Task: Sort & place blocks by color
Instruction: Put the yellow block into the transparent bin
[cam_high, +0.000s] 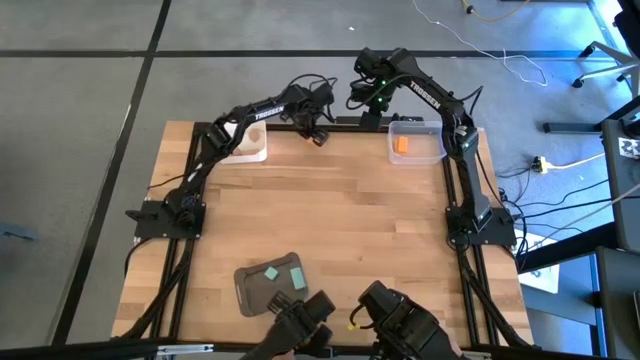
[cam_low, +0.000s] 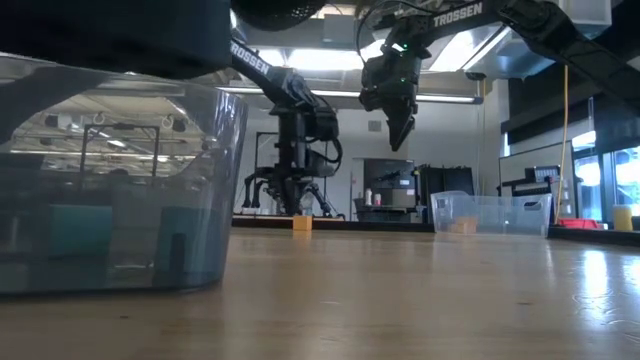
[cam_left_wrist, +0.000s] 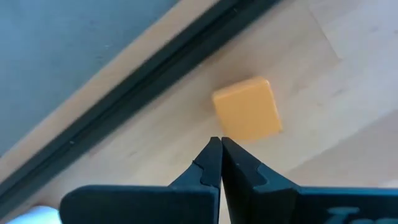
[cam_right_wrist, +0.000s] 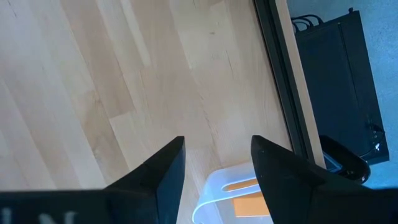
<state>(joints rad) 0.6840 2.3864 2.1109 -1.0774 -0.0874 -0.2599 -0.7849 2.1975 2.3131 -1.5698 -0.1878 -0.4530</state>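
Sorting looks well advanced, judging by where the pieces lie. In the high view, the dark grey tray (cam_high: 262, 288) at about 7 o'clock on the tabletop (cam_high: 330, 220) holds two teal-green blocks (cam_high: 283, 272). The clear tray (cam_high: 416, 141) at about 1 o'clock holds one orange block (cam_high: 401, 145), which the right wrist view also shows inside its rim. The white tray (cam_high: 247, 144) at about 11 o'clock appears to hold pale wood, though how many pieces is not clear.

One block seems left out of a tray: a yellow-orange cube (cam_left_wrist: 246, 107) lying on bare wood close to the far edge, at about 12 o'clock, between the white and clear trays. The low view shows it resting on the surface under the left arm.

The left hand (cam_left_wrist: 221, 160) hovers just above and beside this cube, its fingers pressed together and gripping nothing; the cube lies untouched beyond the tips. The right hand (cam_right_wrist: 217, 163) is raised over the far edge near the clear tray, fingers spread and empty.

What remains, by my reading, is for the cube to be picked up and placed in the matching tray, probably the clear one with the orange piece.
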